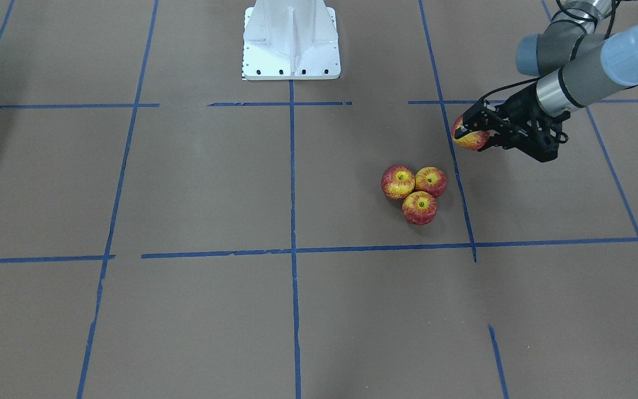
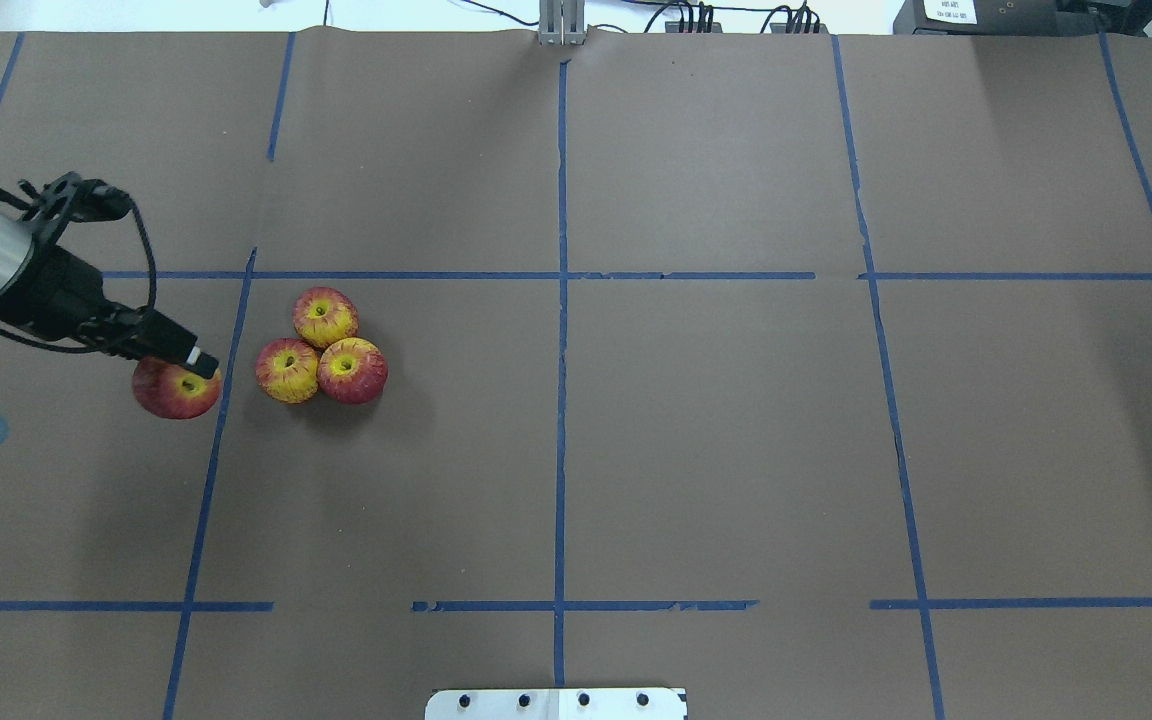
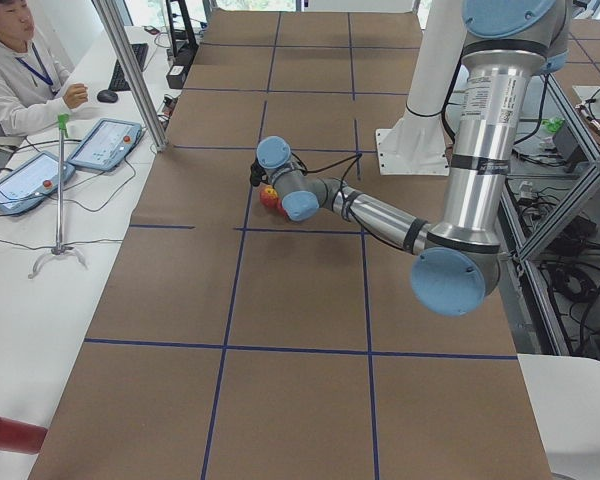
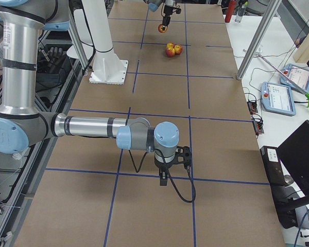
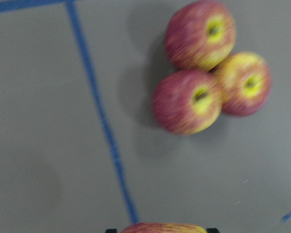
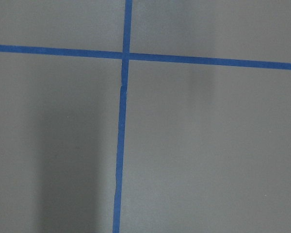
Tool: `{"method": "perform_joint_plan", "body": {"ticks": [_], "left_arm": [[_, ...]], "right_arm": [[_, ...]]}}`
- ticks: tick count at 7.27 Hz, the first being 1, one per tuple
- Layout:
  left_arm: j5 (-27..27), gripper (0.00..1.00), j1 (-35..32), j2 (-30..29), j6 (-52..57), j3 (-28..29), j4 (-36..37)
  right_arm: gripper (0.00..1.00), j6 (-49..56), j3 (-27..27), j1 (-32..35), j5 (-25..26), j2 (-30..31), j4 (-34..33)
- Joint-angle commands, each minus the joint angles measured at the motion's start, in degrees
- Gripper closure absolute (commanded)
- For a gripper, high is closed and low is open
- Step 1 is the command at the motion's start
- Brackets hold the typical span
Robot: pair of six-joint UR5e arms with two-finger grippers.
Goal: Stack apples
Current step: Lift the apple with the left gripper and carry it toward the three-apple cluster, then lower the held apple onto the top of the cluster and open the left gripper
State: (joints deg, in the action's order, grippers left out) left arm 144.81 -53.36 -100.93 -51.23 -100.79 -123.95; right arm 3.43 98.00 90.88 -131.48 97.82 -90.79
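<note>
Three red-and-yellow apples (image 1: 398, 182) (image 1: 431, 180) (image 1: 420, 208) sit touching in a cluster on the brown table, stem dimples up. The cluster also shows in the overhead view (image 2: 325, 316) and the left wrist view (image 5: 186, 102). My left gripper (image 1: 468, 132) is shut on a fourth apple (image 1: 472, 142) and holds it above the table, beside the cluster on the robot's left (image 2: 164, 395). The top of that apple shows at the bottom edge of the left wrist view (image 5: 164, 227). My right gripper (image 4: 165, 175) hangs over bare table far from the apples; it is open.
The white robot base (image 1: 291, 39) stands at the table's robot-side edge. Blue tape lines (image 1: 292, 166) grid the table. Metal poles (image 3: 130, 70) and an operator's desk with tablets (image 3: 105, 145) line the far side.
</note>
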Motion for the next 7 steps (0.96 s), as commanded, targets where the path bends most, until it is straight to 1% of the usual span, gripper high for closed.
{"method": "perform_joint_plan", "body": {"ticks": [1,2,3,4,5,6,7], "left_arm": [[-5.54,1.00,0.53,-7.68,-5.90,2.53,0.37],[-10.37,1.00,1.58,-9.00,-5.90,3.14,0.37],[-15.47,1.00,4.46,-9.36,-5.90,3.32,0.37],[-18.22,1.00,6.40,-9.28,-5.99,3.41,0.46],[-18.68,1.00,7.29,-8.93,-5.99,3.41,0.38],[-21.47,1.00,8.43,-8.58,-5.99,3.49,0.46],[-22.45,1.00,8.97,-8.49,-5.90,3.84,0.46]], "right_arm": [[0.00,-0.09,0.00,0.00,0.00,0.00,0.00],[0.00,0.00,0.00,0.00,-0.09,0.00,0.00],[0.00,0.00,0.00,0.00,0.00,0.00,0.00],[0.00,-0.09,0.00,0.00,0.00,0.00,0.00],[0.00,0.00,0.00,0.00,0.00,0.00,0.00],[0.00,0.00,0.00,0.00,0.00,0.00,0.00],[0.00,0.00,0.00,0.00,0.00,0.00,0.00]]}}
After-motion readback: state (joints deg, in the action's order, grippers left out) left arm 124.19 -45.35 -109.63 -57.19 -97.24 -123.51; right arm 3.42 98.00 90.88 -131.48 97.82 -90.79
